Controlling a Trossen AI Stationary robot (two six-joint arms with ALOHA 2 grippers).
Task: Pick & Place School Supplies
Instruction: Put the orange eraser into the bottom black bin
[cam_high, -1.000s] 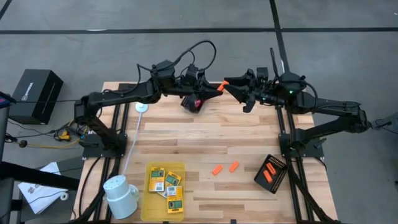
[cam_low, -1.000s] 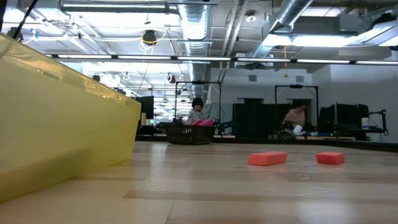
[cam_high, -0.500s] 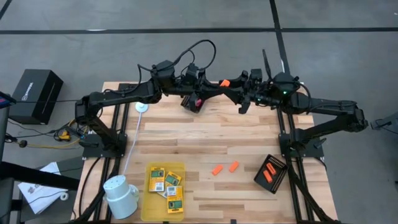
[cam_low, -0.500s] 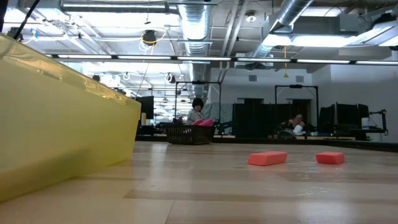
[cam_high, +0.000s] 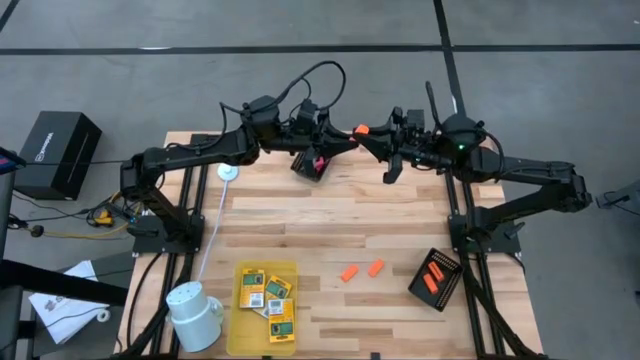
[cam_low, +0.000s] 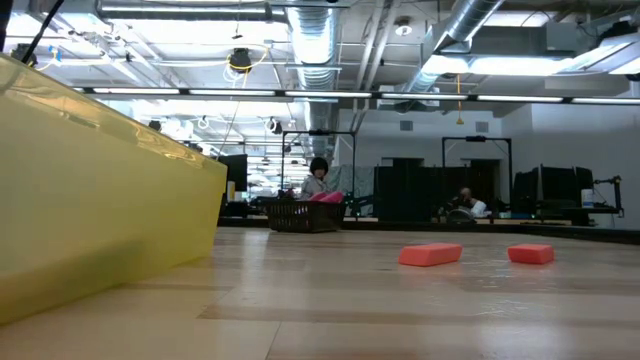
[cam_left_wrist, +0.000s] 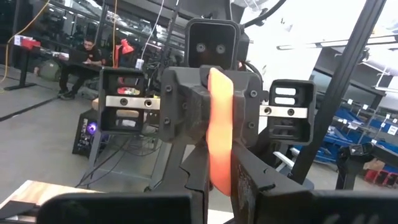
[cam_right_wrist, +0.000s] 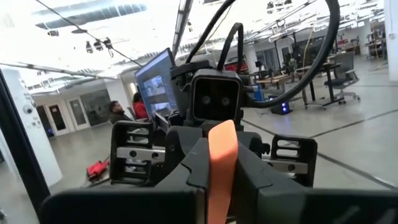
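Above the far edge of the pale wooden table (cam_high: 330, 215), a stubby orange piece (cam_high: 360, 131) is held between the left hand (cam_high: 345, 138) and the right hand (cam_high: 372, 140), which are met tip to tip. Both hands are seen clamped on this orange piece (cam_left_wrist: 219, 134) in the wrist views. Two more orange pieces (cam_high: 361, 270) are left lying on the table, and others are kept in a black tray (cam_high: 436, 278). Three yellow-and-green oblong packets (cam_high: 267, 295) are laid in a yellow tray (cam_high: 236, 320). A dark basket (cam_high: 311, 166) holding a pink-handled tool (cam_high: 318, 162) is set beneath the left arm.
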